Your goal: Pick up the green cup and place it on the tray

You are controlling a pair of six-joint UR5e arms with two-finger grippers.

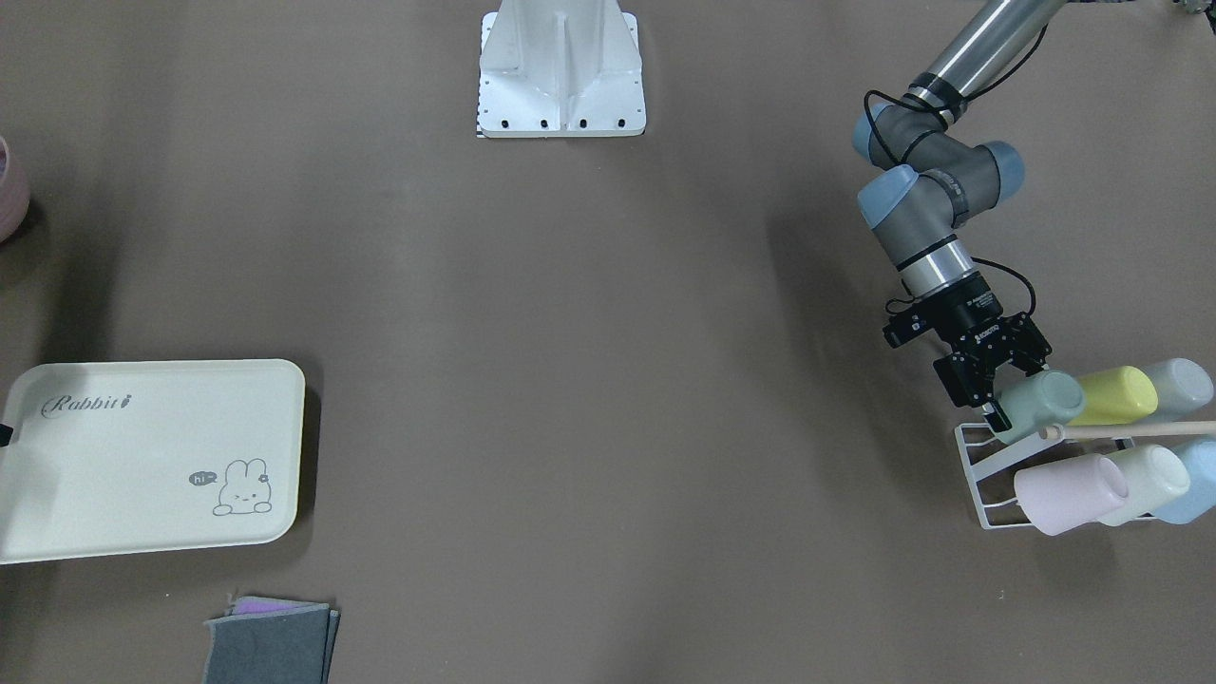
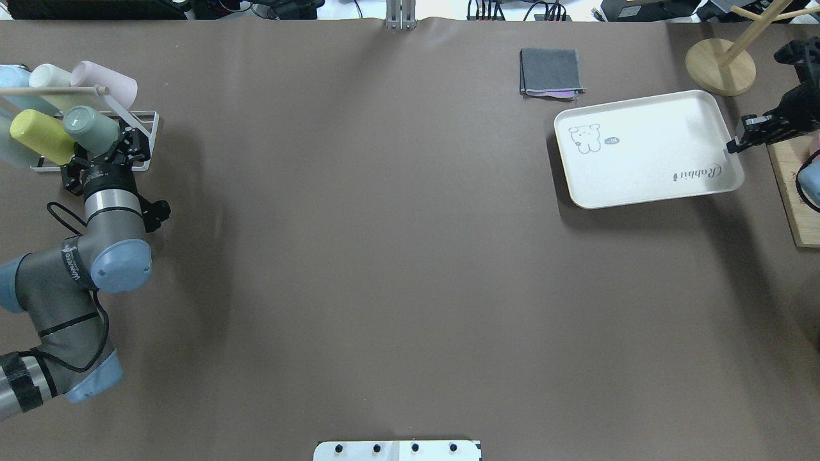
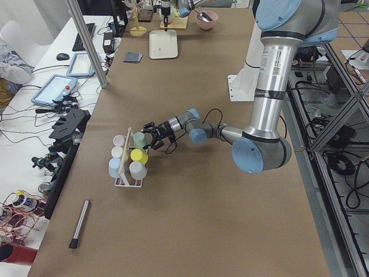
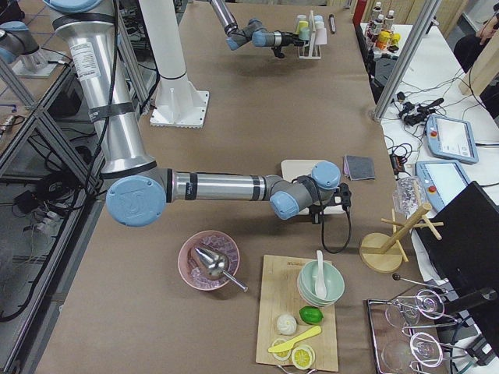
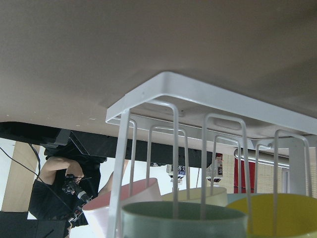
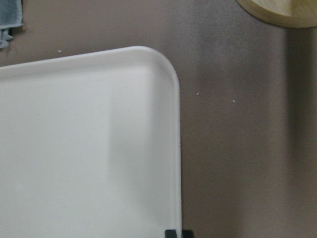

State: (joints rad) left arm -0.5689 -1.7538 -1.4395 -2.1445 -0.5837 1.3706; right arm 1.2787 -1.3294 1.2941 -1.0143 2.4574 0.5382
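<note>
The green cup point(image 1: 1050, 399) hangs tilted on a white wire rack point(image 1: 978, 480) at the table's left end, in the front row beside a yellow cup point(image 1: 1116, 394). It also shows in the overhead view point(image 2: 90, 128), and its rim fills the bottom of the left wrist view point(image 5: 183, 218). My left gripper point(image 1: 1015, 388) is open, with its jaws on either side of the cup's rim end. The cream Rabbit tray point(image 2: 647, 153) is held up off the table at the far right. My right gripper point(image 2: 731, 148) is shut on the tray's rim point(image 6: 176, 148).
Pink point(image 1: 1069, 494), whitish-green and blue cups fill the rack's other prongs under a wooden handle point(image 1: 1130, 429). A grey folded cloth point(image 2: 551, 73) lies near the tray. A wooden stand point(image 2: 721, 67) and a cutting board point(image 2: 794, 192) sit at the right edge.
</note>
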